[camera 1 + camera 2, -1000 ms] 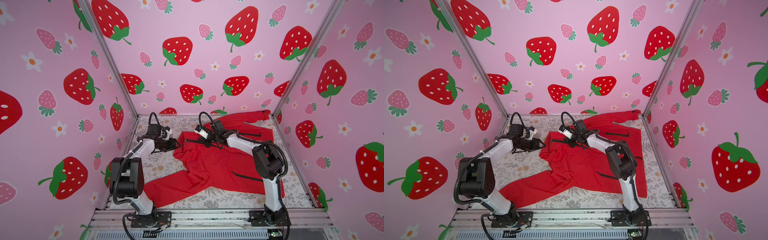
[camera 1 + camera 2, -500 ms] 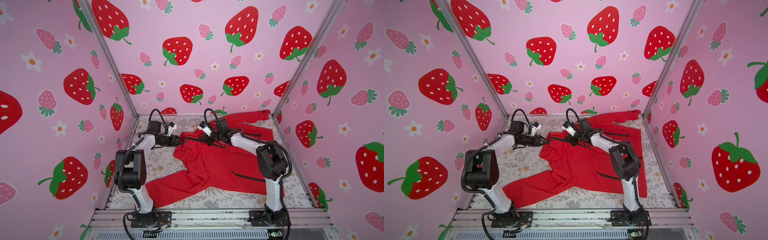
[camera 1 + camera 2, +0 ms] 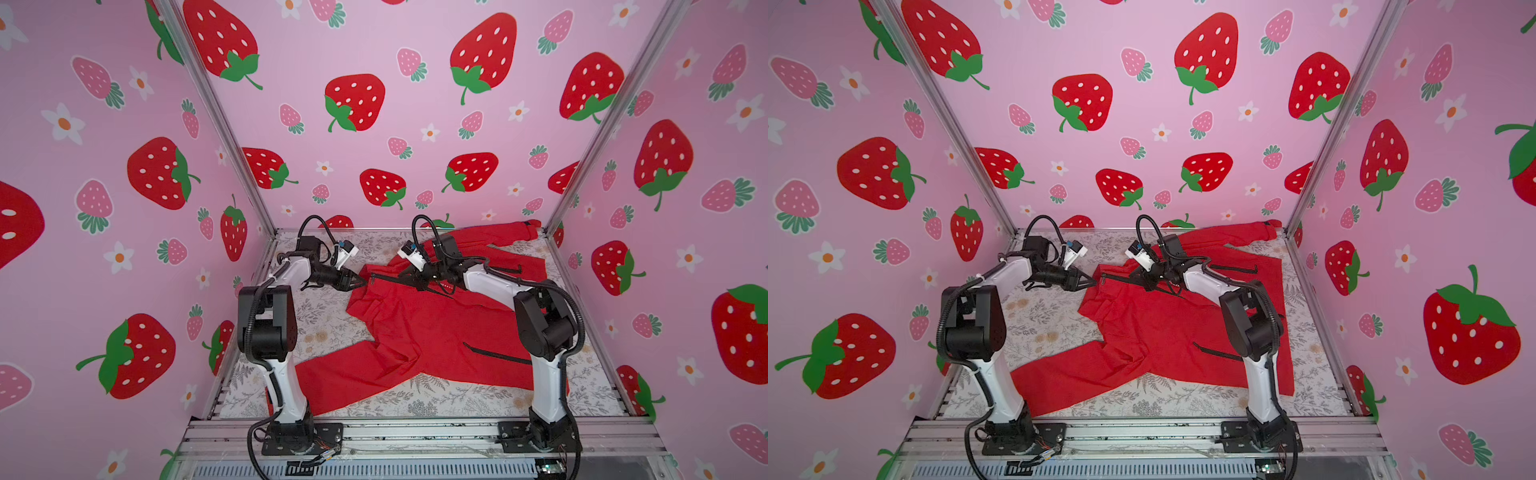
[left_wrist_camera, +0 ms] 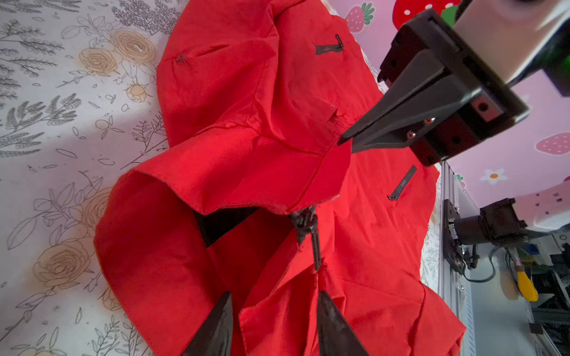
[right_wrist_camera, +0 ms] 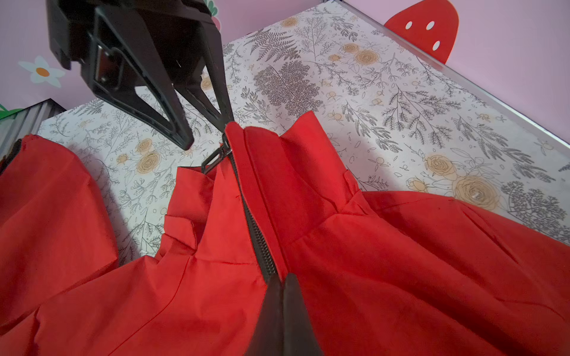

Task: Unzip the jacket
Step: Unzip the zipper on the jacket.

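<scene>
Pinching the jacket (image 3: 415,328) on its front zipper, a little way down the track from the zipper pull (image 5: 216,158), my right hand (image 5: 282,277) is fully closed on the black teeth and the red cloth beside them. I judge this pins the front so the track is taut. My left hand (image 5: 206,133) sits at the collar (image 5: 262,148) just above the zipper pull, about half open. One finger touches the collar's top edge and the other hangs beside the pull over the surface (image 5: 339,77), gripping nothing. I judge it is lining up to take the pull. The jacket lies spread on the surface, zipped to the top, its sleeves trailing away from the pull.
</scene>
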`<state>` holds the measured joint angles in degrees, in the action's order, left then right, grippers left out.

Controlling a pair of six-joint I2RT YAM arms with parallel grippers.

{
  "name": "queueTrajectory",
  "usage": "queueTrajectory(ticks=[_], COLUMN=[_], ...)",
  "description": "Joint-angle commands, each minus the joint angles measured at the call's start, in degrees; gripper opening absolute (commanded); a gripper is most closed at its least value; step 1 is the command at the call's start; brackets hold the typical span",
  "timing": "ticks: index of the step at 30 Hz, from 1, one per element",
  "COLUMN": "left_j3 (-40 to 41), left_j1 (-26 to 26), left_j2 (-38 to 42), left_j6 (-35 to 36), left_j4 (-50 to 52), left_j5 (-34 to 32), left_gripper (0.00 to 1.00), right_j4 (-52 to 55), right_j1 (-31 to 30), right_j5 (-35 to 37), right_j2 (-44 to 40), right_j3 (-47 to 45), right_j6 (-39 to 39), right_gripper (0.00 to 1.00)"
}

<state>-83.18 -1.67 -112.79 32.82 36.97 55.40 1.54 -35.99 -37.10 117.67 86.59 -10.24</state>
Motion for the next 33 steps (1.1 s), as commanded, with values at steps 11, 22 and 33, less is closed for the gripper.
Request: queueTrajectory(ticks=[11,22,33], left_j3=[-4.7,-5.7,-5.2], left_j1=[3.5,4.5,5.1], left_j2=[-1.7,-2.8,-2.3], left_j6=[9.0,9.1,11.0], left_j4=[6.4,6.1,7.3], left_j5=[-2.3,-1.0,0.7], left_gripper=[0.33,0.26,0.28], right_j4=[-0.8,-1.6,-6.3], right_j1=[0.2,0.6,2.9], right_j5=[-3.5,-4.5,-9.2], right_j2=[-2.6,-3.1,-2.7], right_j3=[-0.1,-0.5,-1.8], right_j6=[0.5,1.4,7.0], right_gripper=[0.00,0.00,0.00])
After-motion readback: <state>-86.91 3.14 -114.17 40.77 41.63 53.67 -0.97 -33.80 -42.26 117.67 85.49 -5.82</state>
